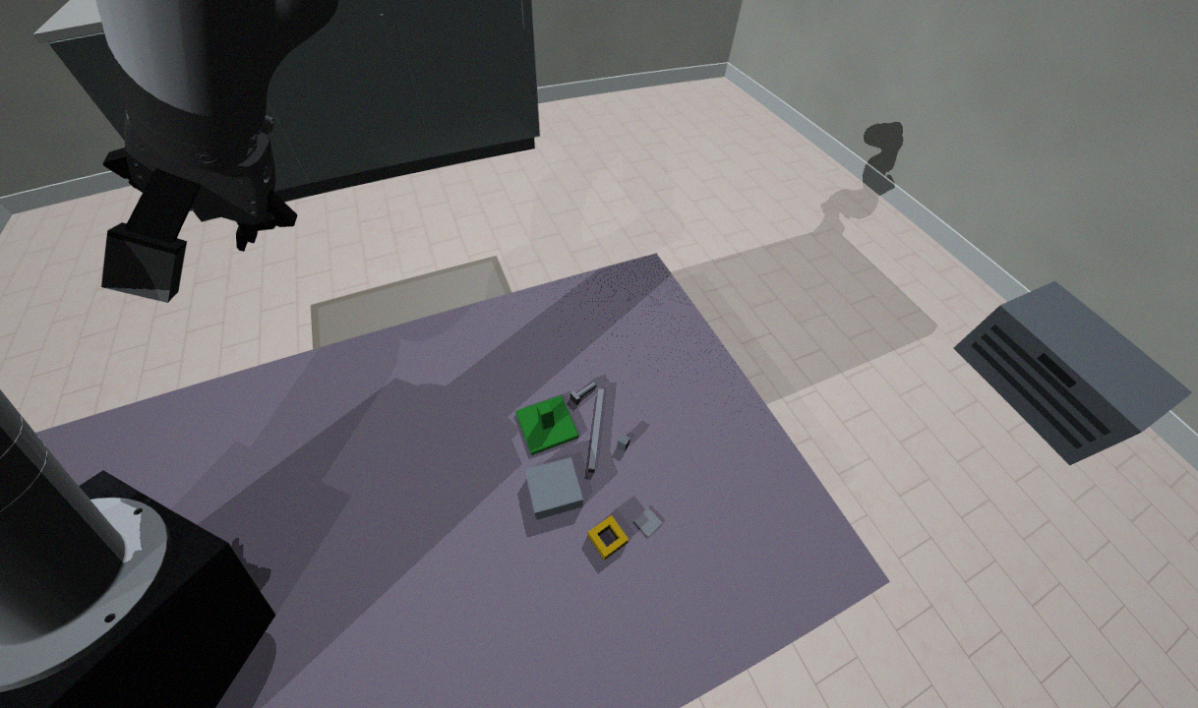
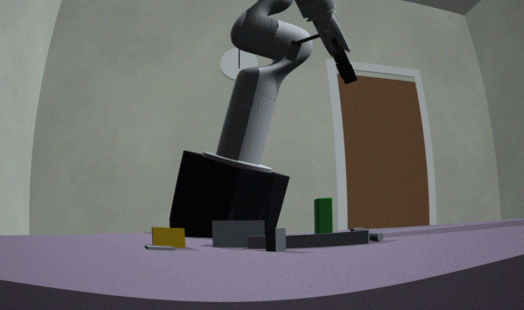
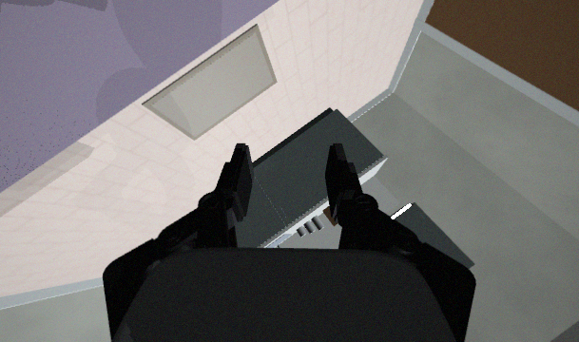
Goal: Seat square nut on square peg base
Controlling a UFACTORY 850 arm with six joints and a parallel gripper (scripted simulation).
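The yellow square nut [image 1: 607, 537] lies flat on the purple table, near its front right part; it also shows in the low side view [image 2: 168, 236]. The green base with its square peg [image 1: 546, 422] stands a little behind it, and the peg rises upright in the low side view [image 2: 323, 215]. My gripper [image 3: 289, 159] is high in the air, far from the table, at the top left of the overhead view [image 1: 194, 237] and near the door top in the side view [image 2: 342, 65]. Its fingers are open with nothing between them.
A grey block [image 1: 553, 486] sits between the nut and the green base. A long grey bar [image 1: 595, 430], a small grey cylinder [image 1: 582, 388], a small grey cube [image 1: 623, 445] and a thin grey plate [image 1: 648, 521] lie nearby. The black robot pedestal [image 1: 119, 607] stands at the table's left.
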